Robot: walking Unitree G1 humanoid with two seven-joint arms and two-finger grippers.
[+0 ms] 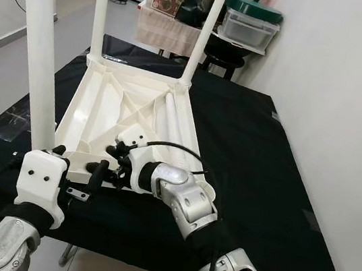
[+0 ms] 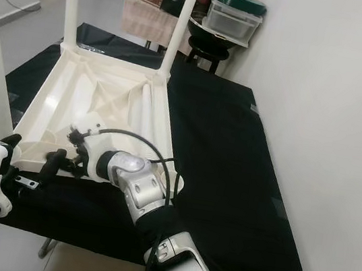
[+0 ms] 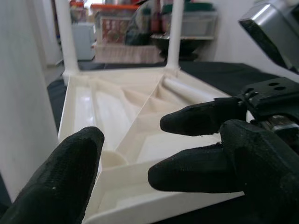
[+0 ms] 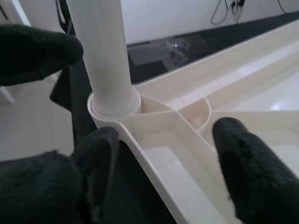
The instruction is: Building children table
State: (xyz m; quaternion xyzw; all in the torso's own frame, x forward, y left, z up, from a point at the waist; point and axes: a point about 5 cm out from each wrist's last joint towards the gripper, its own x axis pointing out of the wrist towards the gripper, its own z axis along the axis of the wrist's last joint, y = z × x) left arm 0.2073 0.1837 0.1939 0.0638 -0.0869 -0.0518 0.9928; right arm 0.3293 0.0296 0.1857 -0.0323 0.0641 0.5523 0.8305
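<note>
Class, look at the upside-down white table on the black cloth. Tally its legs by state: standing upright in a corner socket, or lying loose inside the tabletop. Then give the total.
Legs standing upright in sockets: 3 (near left, far left, far right)
Legs lying loose inside the tabletop: 1
Total: 4 legs

The near table leg [image 1: 42, 60] is cut off at the top edge.

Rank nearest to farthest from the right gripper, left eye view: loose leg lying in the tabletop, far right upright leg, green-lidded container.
From the right gripper:
1. Loose leg, lying in the upturned tabletop just beyond the gripper.
2. Far right upright leg, at the tabletop's far corner.
3. Green-lidded container, off the table, by the wall.
</note>
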